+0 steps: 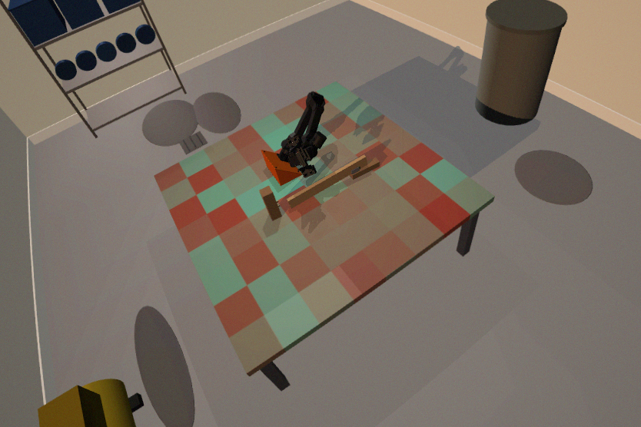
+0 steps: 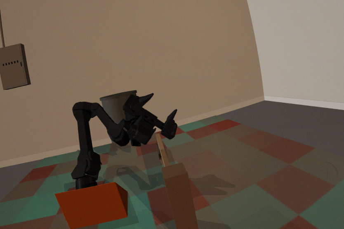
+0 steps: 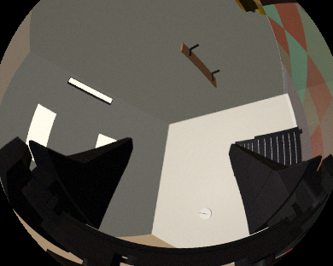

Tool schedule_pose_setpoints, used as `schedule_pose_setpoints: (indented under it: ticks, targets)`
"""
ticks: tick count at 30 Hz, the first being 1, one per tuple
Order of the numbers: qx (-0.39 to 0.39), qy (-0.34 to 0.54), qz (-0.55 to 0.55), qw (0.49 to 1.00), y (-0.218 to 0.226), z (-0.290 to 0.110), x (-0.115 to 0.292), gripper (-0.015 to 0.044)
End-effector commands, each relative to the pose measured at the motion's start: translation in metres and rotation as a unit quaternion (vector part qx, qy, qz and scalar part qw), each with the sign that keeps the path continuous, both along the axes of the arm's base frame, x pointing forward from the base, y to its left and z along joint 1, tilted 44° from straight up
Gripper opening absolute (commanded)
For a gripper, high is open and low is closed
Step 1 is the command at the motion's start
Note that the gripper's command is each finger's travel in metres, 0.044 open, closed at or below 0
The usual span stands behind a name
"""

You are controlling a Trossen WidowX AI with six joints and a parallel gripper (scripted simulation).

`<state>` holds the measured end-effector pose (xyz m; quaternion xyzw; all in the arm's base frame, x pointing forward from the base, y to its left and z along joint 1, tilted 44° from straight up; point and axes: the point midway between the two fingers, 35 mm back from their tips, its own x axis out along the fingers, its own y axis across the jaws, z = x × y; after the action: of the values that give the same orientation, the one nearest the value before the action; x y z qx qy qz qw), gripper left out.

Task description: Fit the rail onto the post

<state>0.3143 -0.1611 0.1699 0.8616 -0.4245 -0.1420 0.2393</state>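
Note:
The long wooden rail (image 1: 326, 180) (image 2: 162, 152) lies slanted. Its far end rests on the low footboard block (image 1: 371, 166) and its near end is down on the checkered table (image 1: 299, 288) (image 2: 272, 160), just in front of the short wooden post (image 1: 270, 202) (image 2: 179, 194). The pegs are too small to make out. My gripper (image 1: 306, 166) (image 2: 159, 106) (image 3: 183, 147) is open and empty. It is tilted upward above the rail's near half and does not touch the rail. The wrist view shows only walls and ceiling between the fingers.
An orange wedge block (image 1: 278, 165) (image 2: 91, 203) stands on the table beside the arm's base, left of the post. A large round bin (image 1: 519, 57) stands on the floor beyond the table. A shelf rack (image 1: 80, 10) stands at the far left wall.

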Motion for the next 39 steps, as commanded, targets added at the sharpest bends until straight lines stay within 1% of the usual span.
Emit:
schedule_pose_setpoints:
  ticks: [1,2,3,6,8,10,11,12,16,20,21,23,25,28,30,33,39]
  targets:
    - [-0.005,0.007,0.001,1.0,0.0,0.0,0.001,0.0426]
    - [-0.02,0.026,0.003,0.999,0.001,0.0,0.003,0.044]
    - [-0.041,0.065,0.011,0.997,0.002,-0.003,0.007,0.044]
    - [-0.108,0.214,0.054,0.969,0.001,-0.019,0.023,0.044]
    - [-0.153,0.305,0.087,0.936,0.001,-0.03,0.032,0.044]
    - [-0.196,0.389,0.124,0.891,0.002,-0.042,0.04,0.044]
    - [-0.217,0.395,0.159,0.878,0.014,-0.041,0.045,0.044]
    - [-0.237,0.419,0.18,0.858,0.017,-0.045,0.049,0.044]
    - [-0.3,0.521,0.24,0.762,0.018,-0.064,0.057,0.044]
    - [-0.359,0.597,0.304,0.65,0.019,-0.083,0.061,0.044]
    - [-0.378,0.615,0.322,0.613,0.02,-0.089,0.062,0.044]
    - [-0.419,0.646,0.365,0.523,0.021,-0.101,0.064,0.044]
    - [-0.456,0.663,0.409,0.431,0.023,-0.113,0.063,0.044]
    - [-0.507,0.66,0.471,0.292,0.027,-0.13,0.06,0.044]
    - [-0.539,0.641,0.508,0.202,0.031,-0.14,0.057,0.044]
    - [-0.582,0.586,0.559,0.072,0.037,-0.153,0.05,0.044]
    - [-0.63,0.479,0.607,-0.067,0.047,-0.166,0.037,0.044]
